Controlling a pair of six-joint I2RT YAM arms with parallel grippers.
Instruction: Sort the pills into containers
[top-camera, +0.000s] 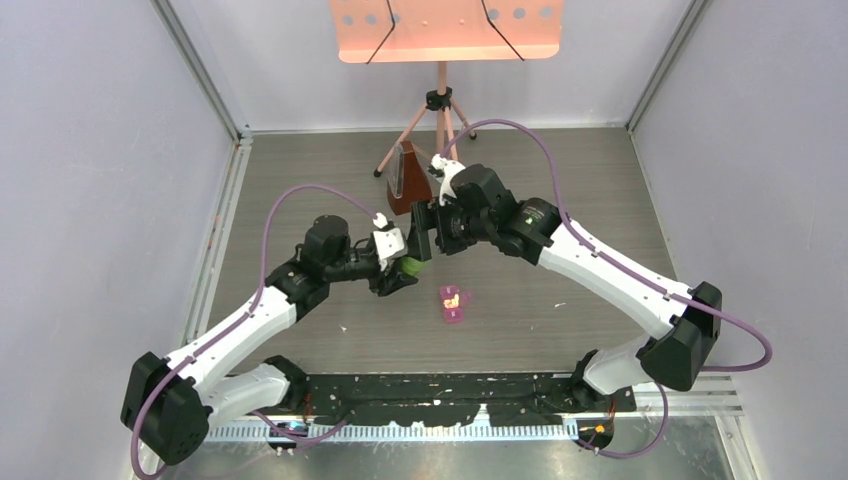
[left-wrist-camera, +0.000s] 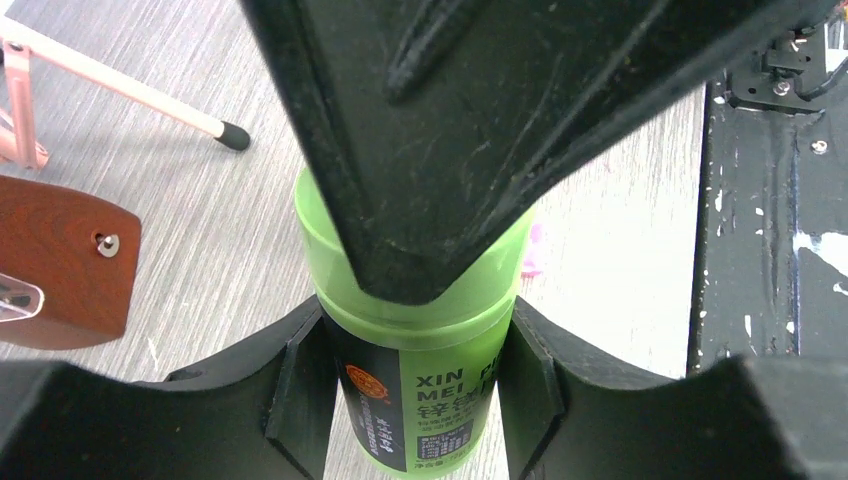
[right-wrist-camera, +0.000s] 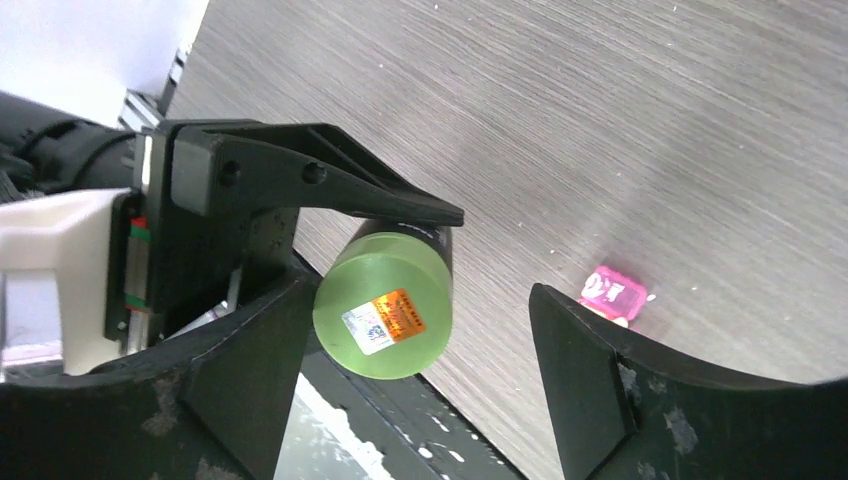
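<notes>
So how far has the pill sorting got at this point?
Early. Done: the left gripper clamps the green bottle. In hand: the open right gripper brackets the bottle's end, not closed on it. Left: the pink box lies apart from both; orange-yellow bits, likely pills, show at it, count unclear, so most sorting seems to remain.

Counting 2 arms, left arm (top-camera: 250, 318) & right arm (top-camera: 610, 268), each carrying 1 gripper: left gripper (top-camera: 400, 276), right gripper (top-camera: 420, 240), so 2 total. 2 purple cables (top-camera: 300, 190) trailing, 1 per arm. 1 green bottle (top-camera: 411, 267) showing. 1 pink pill box (top-camera: 453, 301) lying there; compartments too blurry for counting. Pills (top-camera: 452, 297): orange-yellow patch showing inside box, exact no. not telling at this res. 1 tripod stand (top-camera: 441, 100) standing, 1 brown wooden block (top-camera: 408, 185) sitting nr it.
</notes>
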